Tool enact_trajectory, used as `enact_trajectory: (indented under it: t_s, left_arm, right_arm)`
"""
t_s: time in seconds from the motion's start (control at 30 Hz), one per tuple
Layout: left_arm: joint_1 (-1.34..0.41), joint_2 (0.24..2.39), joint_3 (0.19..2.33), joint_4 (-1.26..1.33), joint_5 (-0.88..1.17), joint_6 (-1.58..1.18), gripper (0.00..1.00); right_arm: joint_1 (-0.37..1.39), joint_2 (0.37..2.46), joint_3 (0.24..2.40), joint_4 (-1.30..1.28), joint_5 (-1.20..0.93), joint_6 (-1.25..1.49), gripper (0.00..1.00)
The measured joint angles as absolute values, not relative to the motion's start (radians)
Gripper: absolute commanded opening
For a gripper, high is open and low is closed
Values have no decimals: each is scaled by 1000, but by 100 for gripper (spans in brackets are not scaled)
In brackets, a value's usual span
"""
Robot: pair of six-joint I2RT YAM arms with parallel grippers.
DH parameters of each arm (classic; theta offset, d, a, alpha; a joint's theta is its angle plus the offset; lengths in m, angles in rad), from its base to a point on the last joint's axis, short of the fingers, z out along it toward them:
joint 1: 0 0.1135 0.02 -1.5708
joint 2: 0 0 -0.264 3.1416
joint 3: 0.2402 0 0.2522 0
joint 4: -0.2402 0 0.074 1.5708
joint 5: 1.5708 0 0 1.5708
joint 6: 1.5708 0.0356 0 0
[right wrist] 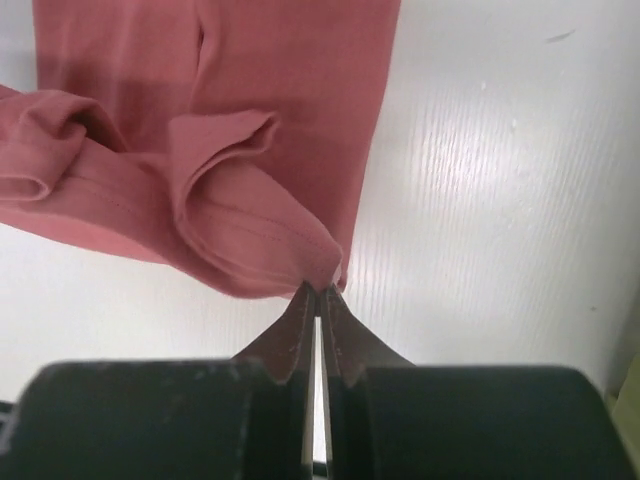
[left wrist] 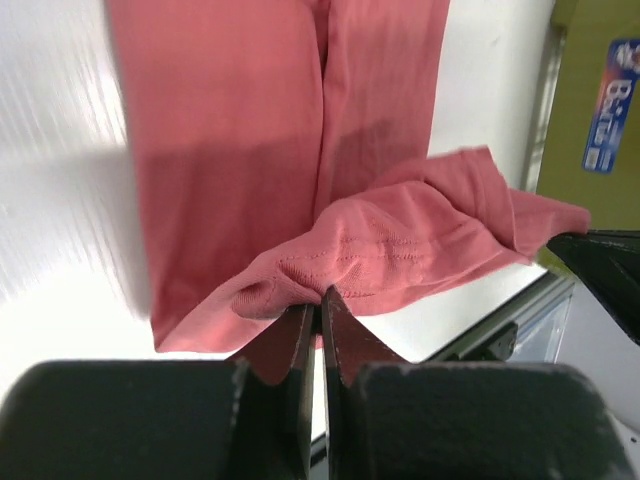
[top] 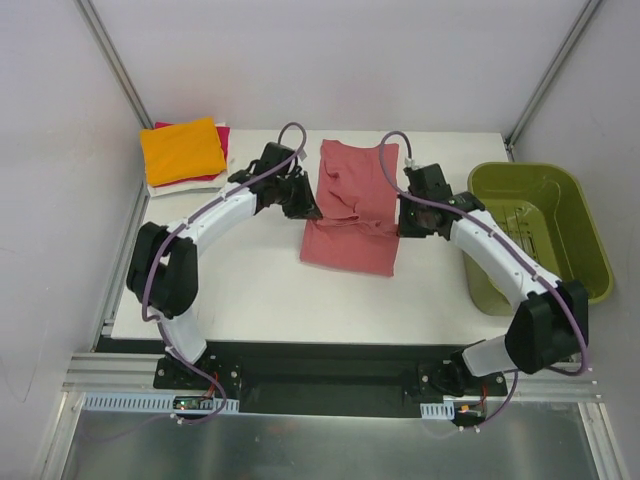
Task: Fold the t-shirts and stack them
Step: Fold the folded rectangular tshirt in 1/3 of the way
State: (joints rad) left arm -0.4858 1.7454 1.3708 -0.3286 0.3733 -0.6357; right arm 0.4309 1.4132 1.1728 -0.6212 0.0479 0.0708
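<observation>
Top view: you see the salmon-red t-shirt (top: 350, 215) lying as a long panel on the white table (top: 260, 290), just to the 1 o'clock side of the table's centre, its long axis running from 12 to 6 o'clock. The left gripper (top: 305, 205) meets the shirt's 9 o'clock edge and the right gripper (top: 412, 222) its 3 o'clock edge, about midway along the panel, where the cloth is rumpled. Left wrist view: your left jaws are pressed fully together on a stitched fold of the salmon cloth, which rises off the flat layer beneath. Right wrist view: your right jaws are likewise closed tight, pinching the tip of a doubled hem at the shirt's edge. At 10 o'clock on the table, right beside the left arm, sits a folded stack: the orange t-shirt (top: 183, 150) on top, the magenta t-shirt (top: 223, 133) showing at its far edge, the white t-shirt (top: 160, 187) lowest. The olive-green basket (top: 585, 240) stands at 3 o'clock, beside the table's edge.
</observation>
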Motion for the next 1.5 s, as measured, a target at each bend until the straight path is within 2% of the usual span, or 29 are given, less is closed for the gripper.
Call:
enact_trajectory:
  t_s: [0.33,0.4,0.47,0.5,0.53,0.57,0.6,0.63,0.67,0.7,0.8,0.97,1.07,1.2,1.33,1.5]
  left_arm:
    - [-442,1962,1578,-341,417,-589,1]
    - [-436,1997,1602,-346,425,-587,3]
    - [-428,2030,1625,-350,437,-587,10]
    - [-423,2045,1635,-350,440,-587,15]
    - [-420,2060,1646,-351,441,-586,28]
    - [-416,2073,1655,-350,443,-585,35]
    - [-410,2083,1663,-353,444,-582,45]
    - [-407,2091,1672,-359,446,-582,89]
    - [-404,2096,1679,-364,448,-581,99]
    - [-400,2097,1681,-366,451,-575,99]
    - [-395,2086,1676,-372,454,-578,99]
    - [-391,1963,1549,-379,447,-578,99]
    - [-392,1842,1417,-378,439,-581,99]
    - [-392,1692,1230,-376,414,-590,99]
    - [-392,1555,1052,-386,381,-613,99]
    - [-392,1367,874,-400,330,-654,99]
  right_arm:
    - [327,1645,1332,-607,12,29,3]
    - [315,1692,1363,-607,1,25,6]
    - [303,1736,1388,-603,-9,23,11]
    - [299,1758,1399,-602,-9,22,17]
    - [294,1781,1412,-603,-12,21,22]
    - [290,1800,1425,-603,-13,19,30]
    - [286,1821,1441,-604,-14,13,55]
    - [281,1847,1465,-607,-14,4,68]
    - [278,1868,1489,-620,-13,-4,75]
    - [276,1883,1507,-629,-12,-2,86]
    - [272,1897,1538,-646,-11,-28,99]
    - [273,1808,1424,-634,-46,-44,99]
    - [282,1710,1313,-616,-118,-54,100]
    - [338,1665,1279,-586,-222,-73,100]
    - [454,1706,1306,-524,-291,-83,100]
    - [534,1899,1473,-457,-340,-67,99]
